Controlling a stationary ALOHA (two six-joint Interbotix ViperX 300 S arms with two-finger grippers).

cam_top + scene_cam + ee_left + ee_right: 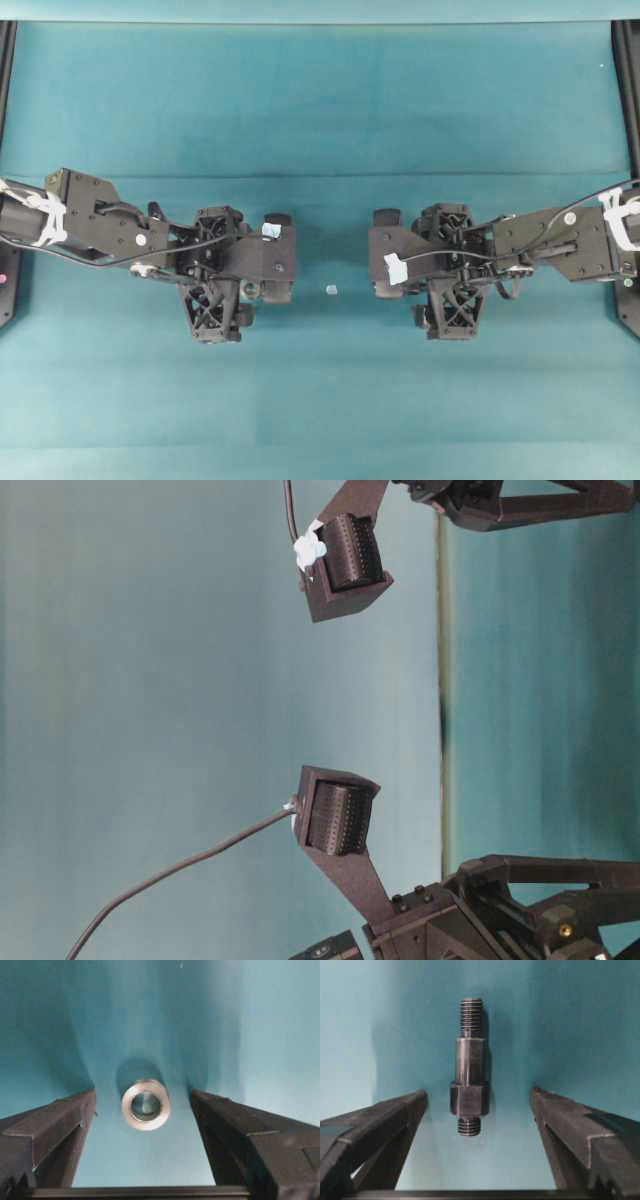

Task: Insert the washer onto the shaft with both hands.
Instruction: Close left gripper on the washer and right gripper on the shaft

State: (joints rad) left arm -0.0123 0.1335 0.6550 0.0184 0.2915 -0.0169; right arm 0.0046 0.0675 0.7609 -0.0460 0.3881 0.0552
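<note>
We see the left pincer (142, 1125) released, its jaws spread wide. The washer (145, 1104) lies on the teal table (260, 1035) between the two fingers (55, 1120), touching neither. It is tilted, bore facing the camera.

We see the right pincer (477, 1125) likewise released. The shaft (469, 1067) lies flat on the table between its fingers (580, 1125), clear of both: threaded at each end, with a hexagonal collar and a smooth cylindrical section.

Overhead, a small pale chip (331, 290) rests between the arms. No containers appear in any view.
</note>
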